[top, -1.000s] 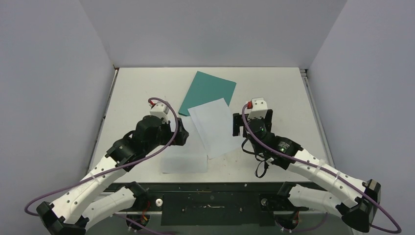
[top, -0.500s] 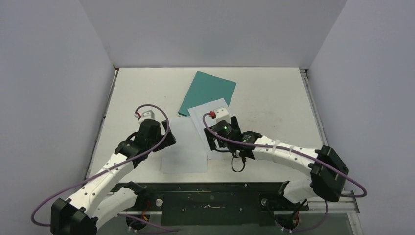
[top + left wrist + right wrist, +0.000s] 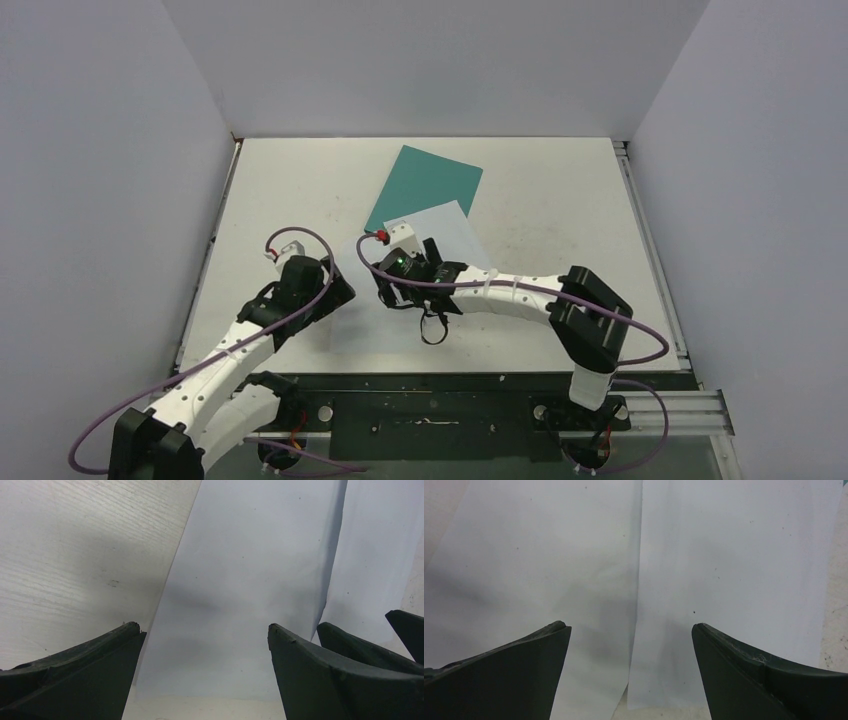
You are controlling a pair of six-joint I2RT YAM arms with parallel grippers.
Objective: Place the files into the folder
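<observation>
low, the right claw (image 3: 626, 625) hovers open over files (image 3: 724, 555).

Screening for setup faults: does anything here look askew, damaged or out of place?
Nothing damaged or spilled. The white sheets lie skewed, overlapping one another; the far one overlaps the teal folder, which itself lies crooked.

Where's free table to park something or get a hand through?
Bare: right side of the table, between folder and right edge; also the far-left corner beside the folder. Crowded: near centre, left gripper and right gripper, both open, over the sheets.
</observation>
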